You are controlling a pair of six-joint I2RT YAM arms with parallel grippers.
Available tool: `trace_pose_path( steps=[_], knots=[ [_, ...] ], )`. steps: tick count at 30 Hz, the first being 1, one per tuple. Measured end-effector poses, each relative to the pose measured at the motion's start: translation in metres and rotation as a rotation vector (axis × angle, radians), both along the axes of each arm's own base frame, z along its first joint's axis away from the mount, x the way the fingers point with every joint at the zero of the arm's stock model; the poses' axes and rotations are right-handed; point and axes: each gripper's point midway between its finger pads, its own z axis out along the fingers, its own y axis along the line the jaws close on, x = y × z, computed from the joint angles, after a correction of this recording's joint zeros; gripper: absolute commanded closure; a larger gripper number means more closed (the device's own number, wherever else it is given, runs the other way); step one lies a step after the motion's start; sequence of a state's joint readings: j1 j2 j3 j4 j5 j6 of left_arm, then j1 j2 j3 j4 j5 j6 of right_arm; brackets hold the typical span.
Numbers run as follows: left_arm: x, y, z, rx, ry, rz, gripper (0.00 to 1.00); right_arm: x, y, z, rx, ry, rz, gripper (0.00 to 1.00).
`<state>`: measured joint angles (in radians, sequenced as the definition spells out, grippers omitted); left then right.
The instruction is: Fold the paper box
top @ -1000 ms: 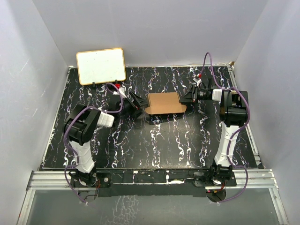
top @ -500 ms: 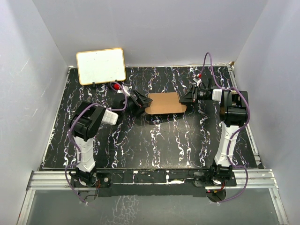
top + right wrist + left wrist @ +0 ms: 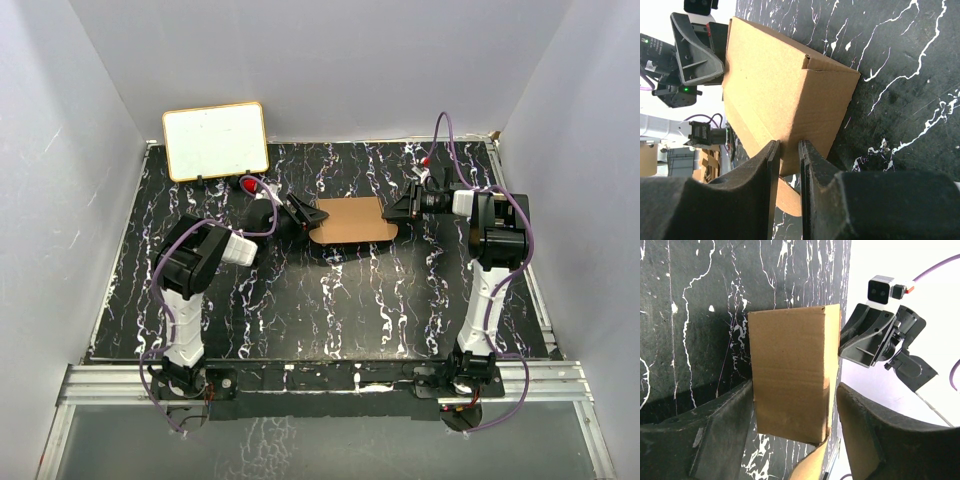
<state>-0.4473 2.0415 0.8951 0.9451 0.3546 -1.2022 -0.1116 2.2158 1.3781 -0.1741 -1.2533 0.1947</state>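
**A:** Any lettering to read?

**B:** The paper box (image 3: 348, 220) shows only plain brown cardboard on every face in view.

**A:** Where does it lie?

**B:** It's on the black marbled table (image 3: 300, 300), just toward 1 o'clock from the middle. The left gripper (image 3: 303, 215) is at its 9 o'clock end and the right gripper (image 3: 398, 210) at its 3 o'clock end.

**A:** And the hands?

**B:** The left stands wide, with the box's end between its fingers (image 3: 725, 425) and a gap on one side. The right is narrow, its fingers (image 3: 762, 170) pinched on a cardboard edge of the box.

**A:** What else is around?

**B:** A white board (image 3: 215, 140) with a tan frame leans at 11 o'clock, well apart from the box. Purple cables (image 3: 447, 135) loop over the arms.

**A:** Do the views differ?

**B:** From above, the box looks like a flat brown rectangle. The wrist views show a carton with raised sides and a loose flap (image 3: 787, 197) below the right fingers. Each wrist camera sees the other gripper past the box. Only the right one catches a small green light (image 3: 686, 90) on the black body behind the left gripper.
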Motion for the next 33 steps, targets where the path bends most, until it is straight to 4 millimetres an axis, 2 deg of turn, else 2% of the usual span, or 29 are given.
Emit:
trace_pose_path(
  steps=[4, 8, 15, 19, 22, 26, 29, 31, 33],
  knots=[
    [0.001, 0.0, 0.001, -0.009, 0.005, 0.007, 0.52, 0.0, 0.0, 0.0, 0.0, 0.0, -0.001, 0.73],
    [0.001, 0.0, 0.002, -0.014, 0.009, 0.014, 0.6, 0.0, -0.001, 0.0, -0.001, -0.001, -0.002, 0.7],
    [0.002, 0.0, 0.002, -0.015, 0.011, 0.019, 0.61, 0.002, -0.002, -0.004, -0.023, -0.011, -0.009, 0.54],
    [0.003, 0.001, 0.002, -0.015, 0.012, 0.026, 0.62, 0.004, -0.006, -0.005, -0.055, -0.029, -0.011, 0.49],
    [0.002, 0.002, 0.003, -0.016, 0.013, 0.034, 0.62, 0.005, -0.014, 0.001, -0.087, -0.063, -0.021, 0.47],
    [0.002, 0.004, 0.009, -0.028, 0.016, 0.045, 0.66, 0.005, -0.025, 0.026, -0.14, -0.157, -0.029, 0.45],
    [0.002, 0.006, 0.015, -0.048, 0.024, 0.056, 0.68, 0.005, -0.031, 0.057, -0.183, -0.278, -0.019, 0.39],
    [0.002, 0.008, 0.017, -0.062, 0.039, 0.065, 0.69, 0.003, -0.032, 0.081, -0.216, -0.384, -0.002, 0.29],
    [0.002, 0.01, 0.02, -0.072, 0.058, 0.074, 0.69, -0.001, -0.03, 0.101, -0.244, -0.484, 0.021, 0.12]
  ],
)
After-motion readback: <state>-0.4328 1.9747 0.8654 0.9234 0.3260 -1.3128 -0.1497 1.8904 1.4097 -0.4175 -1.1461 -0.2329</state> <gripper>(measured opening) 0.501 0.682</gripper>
